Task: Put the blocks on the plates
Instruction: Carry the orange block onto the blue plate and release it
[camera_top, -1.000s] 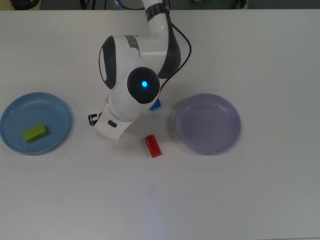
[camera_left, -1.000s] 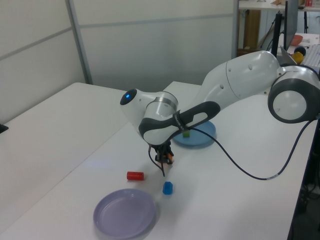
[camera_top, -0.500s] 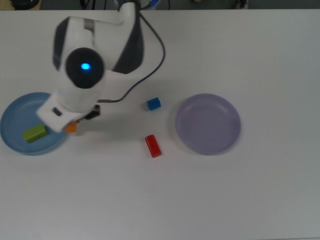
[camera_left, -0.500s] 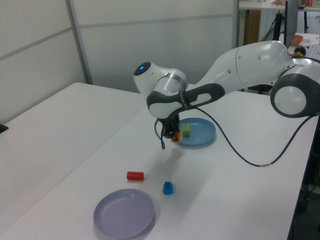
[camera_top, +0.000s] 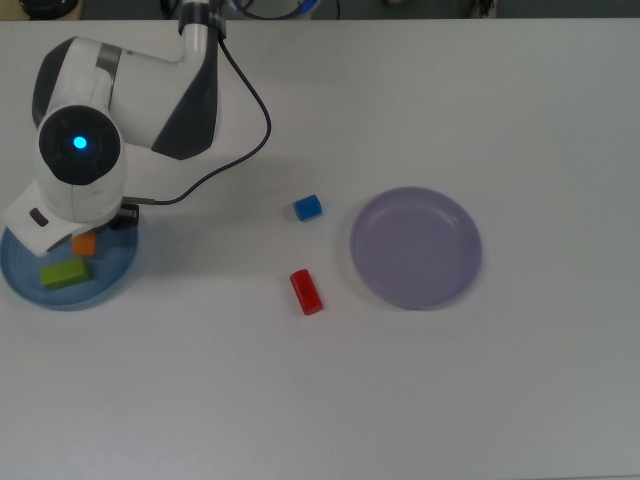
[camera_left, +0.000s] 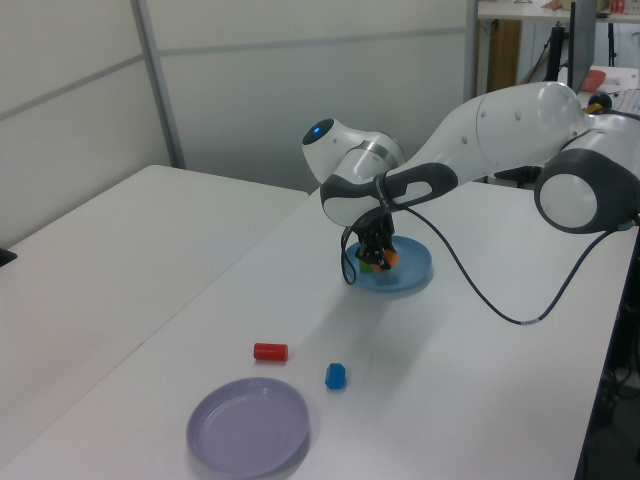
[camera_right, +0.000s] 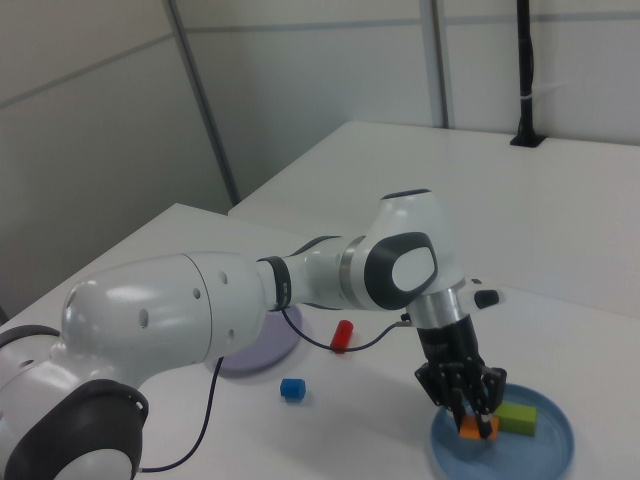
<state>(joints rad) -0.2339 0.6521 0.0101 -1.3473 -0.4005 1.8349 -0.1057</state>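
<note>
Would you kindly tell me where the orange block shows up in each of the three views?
Top view: orange block at far left, beside the green block.
Left view: upper centre, in the gripper.
Right view: lower right.
Shared landmark: the light blue plate beneath it.

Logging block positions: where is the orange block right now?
In the top view's left, the orange block is held by the gripper over the light blue plate, beside the green block.
</note>
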